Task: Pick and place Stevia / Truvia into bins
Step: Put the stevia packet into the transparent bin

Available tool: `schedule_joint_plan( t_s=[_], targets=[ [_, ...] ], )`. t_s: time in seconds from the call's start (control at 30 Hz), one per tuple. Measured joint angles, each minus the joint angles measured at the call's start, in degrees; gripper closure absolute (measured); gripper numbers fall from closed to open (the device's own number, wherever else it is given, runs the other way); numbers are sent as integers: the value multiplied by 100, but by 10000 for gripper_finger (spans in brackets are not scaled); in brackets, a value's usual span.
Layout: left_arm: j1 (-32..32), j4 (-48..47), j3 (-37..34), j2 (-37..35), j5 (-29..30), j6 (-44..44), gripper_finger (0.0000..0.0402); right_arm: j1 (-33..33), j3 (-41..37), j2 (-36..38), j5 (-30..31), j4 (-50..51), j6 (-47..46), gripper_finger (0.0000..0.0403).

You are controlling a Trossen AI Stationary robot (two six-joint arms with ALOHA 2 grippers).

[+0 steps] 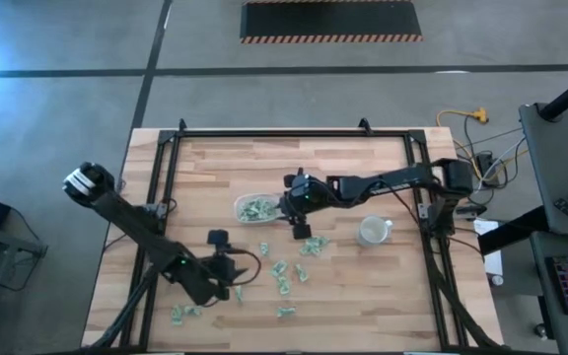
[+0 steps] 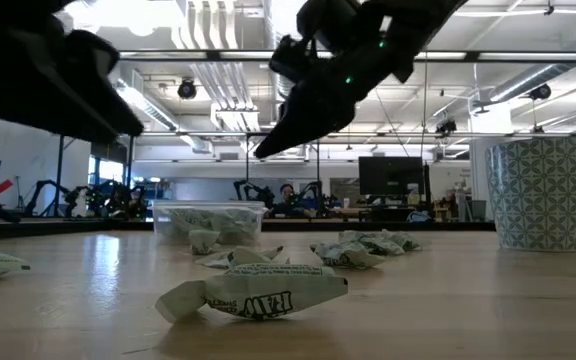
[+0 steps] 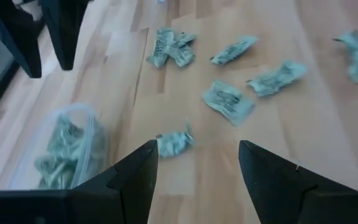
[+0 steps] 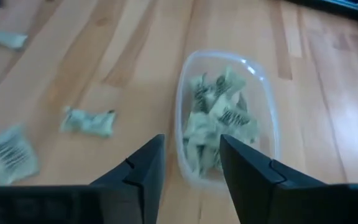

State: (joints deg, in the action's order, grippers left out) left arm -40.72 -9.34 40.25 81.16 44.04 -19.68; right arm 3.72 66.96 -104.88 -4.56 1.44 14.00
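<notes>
Right gripper [image 4: 191, 168] agape, empty, beside tub [image 4: 185, 93] holding packets [image 4: 219, 121]

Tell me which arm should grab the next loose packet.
Left, probably. The left gripper is open and pointed toward the loose packets, while the right gripper, open and empty, hovers by the tub.

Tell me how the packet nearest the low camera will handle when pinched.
The packet looks crumpled and thin, so probably floppy and light. Its twisted ends suggest it may bend or slide instead of rolling. Lying flat on the table, it seems unlikely to tip.
</notes>
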Motion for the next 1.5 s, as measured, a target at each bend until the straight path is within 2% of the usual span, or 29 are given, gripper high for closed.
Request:
schedule_joint_plan(
  t_s=[0.23, 0.37, 0.77, 1.0, 1.33, 1.5],
  targets=[
    [608, 850, 4, 676, -289, 745, 194, -175, -115, 609, 13, 1225, -253, 277],
    [841, 947, 52, 940, -385, 836, 194, -240, -425, 1001, 24, 1415, -482, 282],
    [1199, 1232, 324, 1707, -919, 1262, 233, -452, -1776, 2415, 658, 1010, -988, 283],
    [1378, 1179, 325, 1721, -958, 1270, 253, -470, -2480, 3053, 776, 503, -1258, 284],
    [1594, 1189, 323, 1782, -1253, 1281, 286, -694, -2820, 3250, 1183, 500, -1431, 287],
    [1598, 1187, 323, 1755, -1276, 1407, 342, -736, -2820, 3246, 1228, 493, -1429, 292]
  ],
)
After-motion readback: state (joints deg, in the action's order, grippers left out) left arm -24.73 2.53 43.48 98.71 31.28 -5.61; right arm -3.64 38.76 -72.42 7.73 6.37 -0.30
